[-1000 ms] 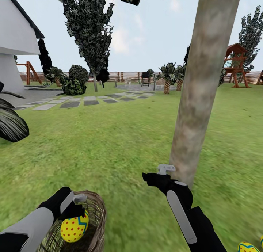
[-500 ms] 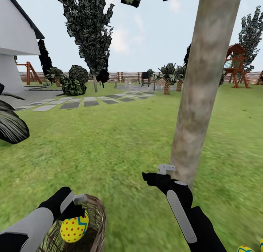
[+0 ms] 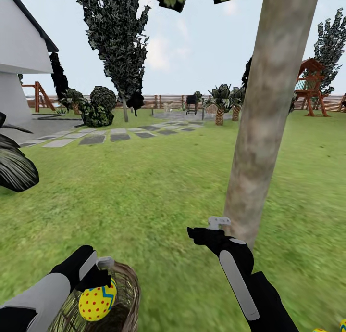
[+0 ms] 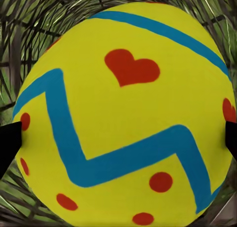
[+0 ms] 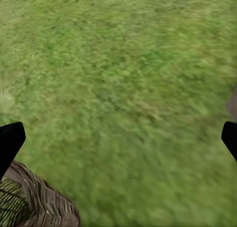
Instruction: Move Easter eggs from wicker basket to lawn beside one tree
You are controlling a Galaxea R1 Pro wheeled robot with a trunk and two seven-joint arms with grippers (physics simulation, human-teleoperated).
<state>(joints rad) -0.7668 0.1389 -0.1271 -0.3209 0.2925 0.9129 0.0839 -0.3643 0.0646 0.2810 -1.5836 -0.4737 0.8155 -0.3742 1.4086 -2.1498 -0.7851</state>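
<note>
A yellow Easter egg [image 3: 97, 301] with red dots and a blue zigzag sits in the mouth of the wicker basket [image 3: 126, 293] at the bottom left. My left gripper [image 3: 98, 278] is shut on it. In the left wrist view the egg [image 4: 123, 118] looms large between two black fingertips [image 4: 10, 143], with basket weave [image 4: 29, 19] behind. My right gripper [image 3: 206, 228] hovers open and empty over the lawn [image 3: 144, 192], just left of the foot of the tree trunk [image 3: 262, 130]. A sliver of another egg [image 3: 343, 325] lies on the grass at the bottom right corner.
A grey stepping-stone path [image 3: 110, 134] runs across the lawn further off. A dark palm frond [image 3: 14, 168] juts in at the left. The white house [image 3: 19, 57], a conifer [image 3: 117, 38], the fence and a red playset [image 3: 310, 84] stand far back. The basket rim [image 5: 39, 202] shows near my right gripper.
The picture has shifted slightly, so the eggs at the bottom right have slid nearly out of view. Both grippers hold their places, the left still gripping the egg.
</note>
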